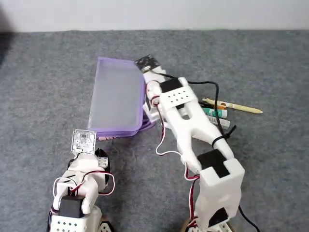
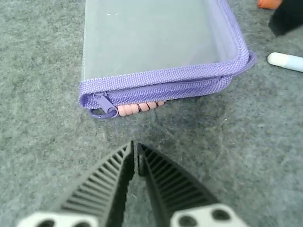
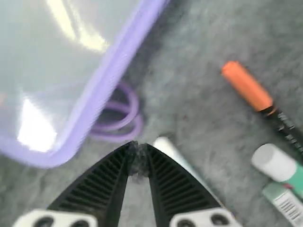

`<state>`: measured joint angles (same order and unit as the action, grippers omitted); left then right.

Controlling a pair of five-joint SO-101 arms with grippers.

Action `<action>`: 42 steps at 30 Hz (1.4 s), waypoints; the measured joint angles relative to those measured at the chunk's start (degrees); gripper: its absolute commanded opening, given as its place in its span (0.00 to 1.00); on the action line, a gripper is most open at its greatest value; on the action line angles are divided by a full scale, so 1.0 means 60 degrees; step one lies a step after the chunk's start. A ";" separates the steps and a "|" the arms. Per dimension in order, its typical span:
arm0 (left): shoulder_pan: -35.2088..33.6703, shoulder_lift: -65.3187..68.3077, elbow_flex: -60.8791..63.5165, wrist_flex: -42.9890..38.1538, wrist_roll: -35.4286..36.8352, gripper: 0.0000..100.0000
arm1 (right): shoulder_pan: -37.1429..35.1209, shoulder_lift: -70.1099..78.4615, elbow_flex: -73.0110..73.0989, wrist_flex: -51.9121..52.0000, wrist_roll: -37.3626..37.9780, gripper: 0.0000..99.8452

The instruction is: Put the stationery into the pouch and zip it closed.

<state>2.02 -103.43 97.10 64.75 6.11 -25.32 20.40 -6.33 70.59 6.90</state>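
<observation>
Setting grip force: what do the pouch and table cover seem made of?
Pouch: apparently soft translucent plastic, glossy where glare shows, edged with woven purple fabric tape. Table cover: probably grey felt or short-pile carpet, matte, with a fuzzy, speckled surface.

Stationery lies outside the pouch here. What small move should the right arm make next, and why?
Probably open the right gripper and lower it over the white pen. Its fingers are shut on nothing, and the pen lies right beside their tips on the carpet, next to the pouch. The orange-capped marker lies farther off, so the pen looks like the easiest first pick.
</observation>
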 measured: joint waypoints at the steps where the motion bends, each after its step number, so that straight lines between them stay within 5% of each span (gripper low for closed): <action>1: 0.0000 0.0000 0.0000 0.0000 0.0000 0.01 | -0.0117 0.0000 -0.0029 0.0190 0.0000 0.01; 12: 0.0000 0.0000 0.0000 0.0000 0.0000 0.01 | -0.1333 0.0088 -0.0044 0.0806 0.0000 0.01; 23: 0.0000 0.0000 0.0000 0.0000 0.0000 0.01 | -0.1934 0.1392 0.0073 -0.0777 0.0000 0.01; 35: 0.0000 0.0000 0.0000 0.0000 0.0000 0.01 | -0.0117 0.3370 -0.1538 -0.4527 0.0000 0.01; 42: 0.0000 0.0000 0.0000 0.0000 0.0000 0.01 | 0.0381 0.3385 -0.2081 -0.4484 0.0000 0.03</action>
<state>2.02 -103.43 97.10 64.75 6.11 -23.03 40.70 -18.81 43.69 6.90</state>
